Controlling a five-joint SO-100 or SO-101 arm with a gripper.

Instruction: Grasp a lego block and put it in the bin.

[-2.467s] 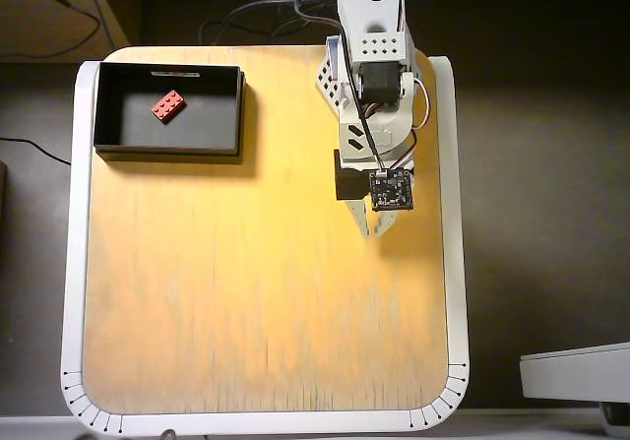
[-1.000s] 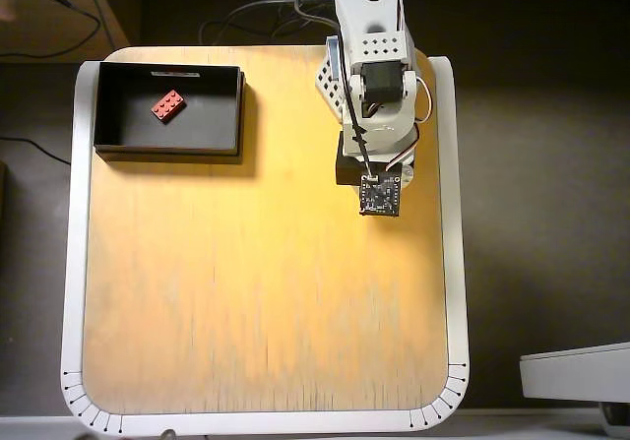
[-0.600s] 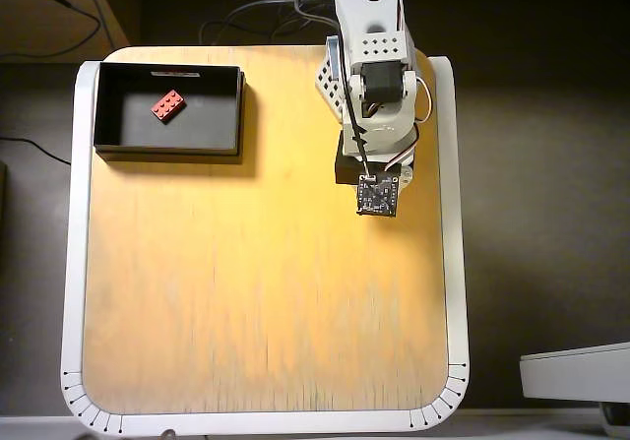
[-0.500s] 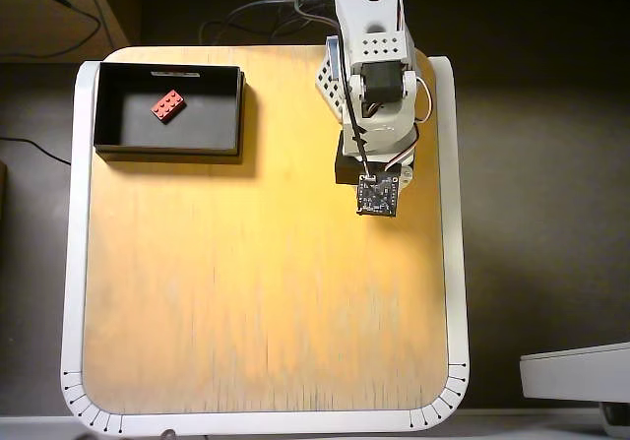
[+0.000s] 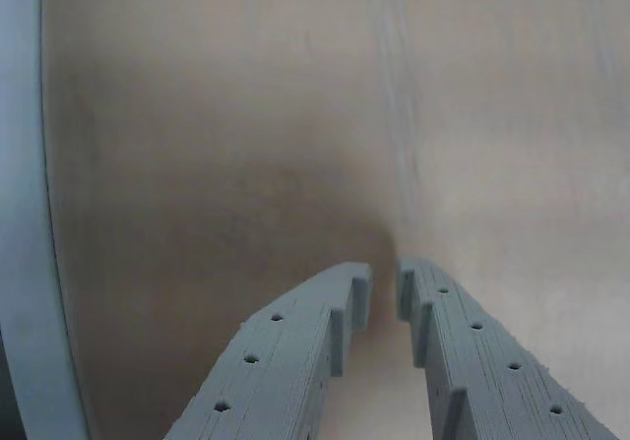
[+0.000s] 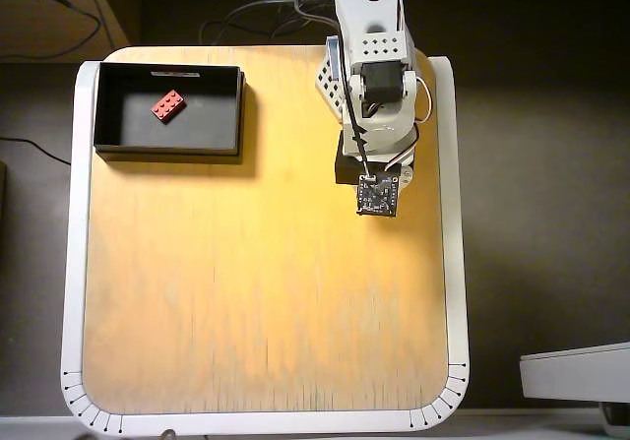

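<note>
In the overhead view the red lego block lies flat on the floor of the black bin, which stands at the table's back left corner. The arm is folded at the back right, well away from the bin, and its own body hides the fingers from above. In the wrist view my gripper hangs over bare wood. Its grey fingertips are almost together, with only a thin gap and nothing between them. The block and the bin are out of the wrist view.
The wooden tabletop has a white rim, which also shows at the left edge of the wrist view. Cables lie behind the table. A grey object sits off the table at the lower right.
</note>
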